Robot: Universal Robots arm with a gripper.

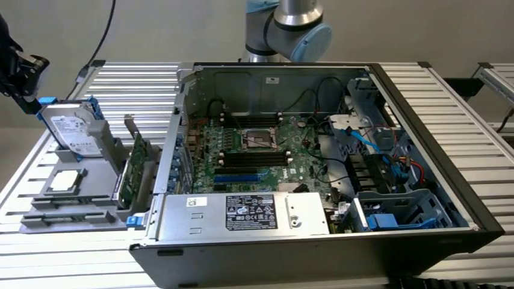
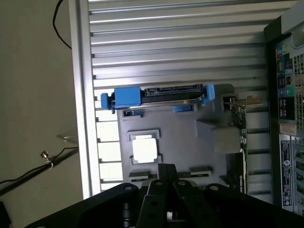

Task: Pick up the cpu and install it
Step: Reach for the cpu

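Closest to the exterior camera, the open computer case point(image 1: 281, 265) lies on its side on the slatted aluminium worktop point(image 1: 466, 108), its green motherboard point(image 1: 241, 174) facing up. At the exterior view's left, just beside the case, a grey fixture point(image 1: 80, 208) rests on the same worktop. A hard drive point(image 1: 74, 133) with blue brackets stands on edge in the fixture's far slot. Near the middle of the motherboard sits the square socket frame point(image 1: 259, 139), with nothing seated in it.

The cpu point(image 1: 66, 180) lies flat in a shallow square pocket of the fixture, between the hard drive and the fixture's near end, well apart from the socket. Its silvery top faces up, and nothing touches it.

In the wrist view the hand point(image 2: 166, 168) hangs above the fixture with its fingertips pressed together, holding nothing and pointing close to the cpu's pocket.

The step in hand looks like the approach for the pick, so the task is at its start. Doing it well means parting the fingers before coming down. The hand should be centred over the chip and squared to its edges. It should stay off the hard drive's brackets and the pocket walls, and grip the rim so the chip comes up level.
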